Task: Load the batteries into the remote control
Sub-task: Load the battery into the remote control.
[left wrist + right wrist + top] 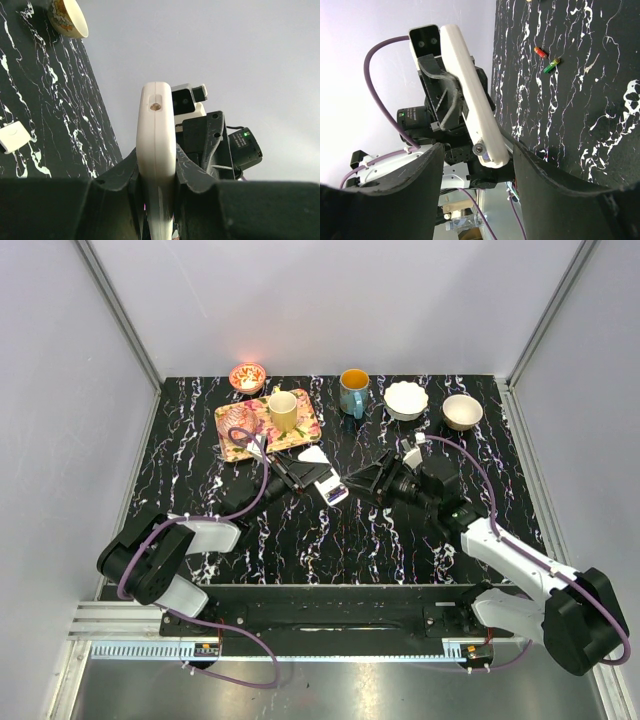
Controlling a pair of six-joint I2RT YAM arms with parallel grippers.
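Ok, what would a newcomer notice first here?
The white remote control, clamped battery bay up in the left hand over mid-table. The right hand, open, straddles its end. A red battery and a green battery lie loose on the black marbled table.

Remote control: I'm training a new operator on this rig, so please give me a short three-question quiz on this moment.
1. True or false: the left gripper is shut on the remote.
2. The red battery and green battery lie: A inside the remote; B loose on the table; C in the left gripper.
3. Fill in: the right gripper has its jaws ____ (open or shut).
Key: 1 true; 2 B; 3 open.
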